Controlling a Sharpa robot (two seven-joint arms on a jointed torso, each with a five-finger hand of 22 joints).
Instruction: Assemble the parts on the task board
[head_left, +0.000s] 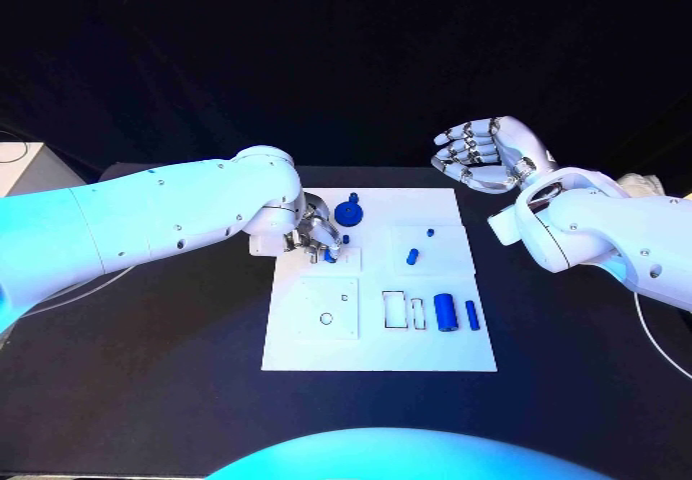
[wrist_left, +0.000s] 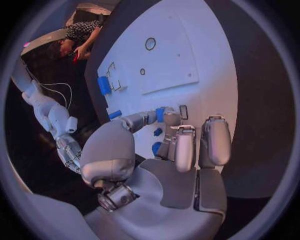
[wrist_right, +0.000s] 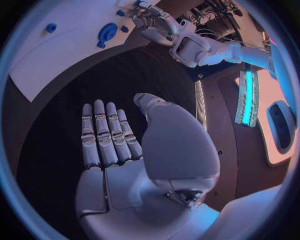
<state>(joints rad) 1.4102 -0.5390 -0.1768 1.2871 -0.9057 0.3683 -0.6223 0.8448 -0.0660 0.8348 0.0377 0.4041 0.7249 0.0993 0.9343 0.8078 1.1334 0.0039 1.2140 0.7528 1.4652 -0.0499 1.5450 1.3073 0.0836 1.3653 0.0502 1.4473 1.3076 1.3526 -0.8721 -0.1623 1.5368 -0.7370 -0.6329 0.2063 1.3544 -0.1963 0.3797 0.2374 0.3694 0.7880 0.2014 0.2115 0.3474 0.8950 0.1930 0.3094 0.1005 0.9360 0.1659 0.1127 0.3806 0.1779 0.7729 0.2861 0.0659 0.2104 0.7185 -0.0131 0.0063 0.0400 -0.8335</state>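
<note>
The white task board (head_left: 378, 352) lies mid-table. My left hand (head_left: 315, 236) reaches down onto its far left part and pinches a small blue part (head_left: 332, 255) between thumb and a finger; the left wrist view shows this part (wrist_left: 160, 114) at the fingertips (wrist_left: 172, 120). A round blue part (head_left: 351, 212) lies just beyond the hand. Two small blue parts (head_left: 413, 256) (head_left: 431, 233) sit further right. A blue cylinder (head_left: 446, 312) and a thinner blue pin (head_left: 472, 314) lie near the right edge. My right hand (head_left: 485, 152) hovers open off the board's far right corner, holding nothing.
Rectangular slots (head_left: 394, 308) and a square panel with a round hole (head_left: 327, 305) mark the board's near half. A white box (head_left: 20, 166) stands at the table's far left. Something pale (head_left: 643, 185) lies behind my right arm. Black table surrounds the board.
</note>
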